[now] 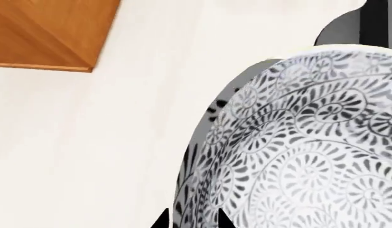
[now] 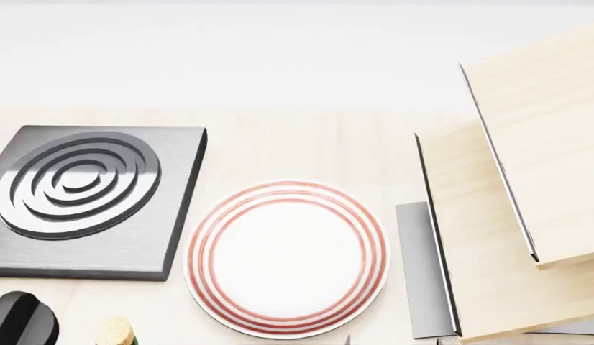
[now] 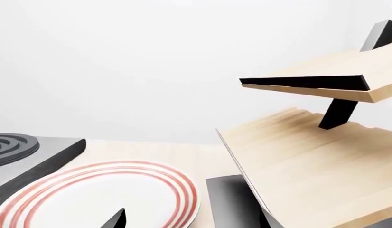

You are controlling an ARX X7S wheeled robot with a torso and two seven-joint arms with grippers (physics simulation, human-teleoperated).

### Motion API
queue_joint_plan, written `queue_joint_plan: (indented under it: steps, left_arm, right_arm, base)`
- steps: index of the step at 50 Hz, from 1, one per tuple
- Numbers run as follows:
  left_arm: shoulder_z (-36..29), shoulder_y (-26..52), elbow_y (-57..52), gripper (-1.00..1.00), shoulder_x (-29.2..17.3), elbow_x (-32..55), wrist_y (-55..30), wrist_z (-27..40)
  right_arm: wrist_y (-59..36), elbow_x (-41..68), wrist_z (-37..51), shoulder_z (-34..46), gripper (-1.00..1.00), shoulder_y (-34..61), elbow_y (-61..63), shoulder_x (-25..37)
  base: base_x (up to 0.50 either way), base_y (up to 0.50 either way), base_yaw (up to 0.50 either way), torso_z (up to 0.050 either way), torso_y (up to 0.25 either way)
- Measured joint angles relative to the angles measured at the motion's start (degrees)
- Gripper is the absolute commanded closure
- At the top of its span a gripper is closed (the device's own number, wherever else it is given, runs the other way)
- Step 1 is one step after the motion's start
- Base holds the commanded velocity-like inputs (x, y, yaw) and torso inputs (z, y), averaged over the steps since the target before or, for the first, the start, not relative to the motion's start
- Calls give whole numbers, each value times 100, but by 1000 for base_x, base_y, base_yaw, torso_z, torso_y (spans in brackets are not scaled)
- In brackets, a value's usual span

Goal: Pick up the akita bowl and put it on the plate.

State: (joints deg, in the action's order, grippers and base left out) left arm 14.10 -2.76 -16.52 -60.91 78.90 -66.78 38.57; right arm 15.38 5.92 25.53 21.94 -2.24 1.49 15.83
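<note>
The akita bowl (image 1: 310,152), white with a dense dark floral pattern, fills much of the left wrist view with its inside facing the camera. My left gripper (image 1: 192,221) has its two dark fingertips on either side of the bowl's wall, shut on it. The bowl and my left gripper are out of the head view. The plate (image 2: 288,259), white with red rings, lies flat on the pale wooden counter in the head view. My right gripper (image 3: 191,221) is open, hanging low beside the plate (image 3: 101,199) with nothing between its fingers.
A dark grey square stove burner (image 2: 81,194) sits left of the plate. A tiered pale wooden rack (image 2: 527,180) on a grey base (image 2: 422,266) stands right of it. A black object (image 2: 24,320) and a cork-coloured piece (image 2: 115,332) lie at the front left.
</note>
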Motion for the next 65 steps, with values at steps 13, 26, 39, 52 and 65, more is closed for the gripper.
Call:
queue_joint_plan:
  steps: [13, 26, 39, 52, 65]
  left_arm:
    - [609, -448, -714, 100, 57, -349, 514, -375]
    - [1343, -764, -1126, 100, 211, -687, 965, -822]
    - [1941, -853, -1476, 100, 423, -908, 1422, -1114]
    - [2240, -690, -1783, 100, 600, -1157, 1868, -1178]
    - [2197, -9, -1810, 100, 653, -801, 2192, -1017]
  right_arm:
    - [-5, 15, 18, 19, -100, 13, -5, 18]
    - [7, 27, 33, 43, -100, 41, -62, 21]
    - [18, 39, 48, 67, -100, 62, -98, 29]
    - [14, 49, 60, 100, -100, 78, -127, 34]
    - [0, 60, 68, 129, -100, 95, -134, 49]
  base:
    - [1, 0, -1, 0, 0]
    - [0, 0, 0, 0, 0]
    - [0, 0, 0, 0, 0]
    - [0, 0, 0, 0, 0]
    - [0, 0, 0, 0, 0]
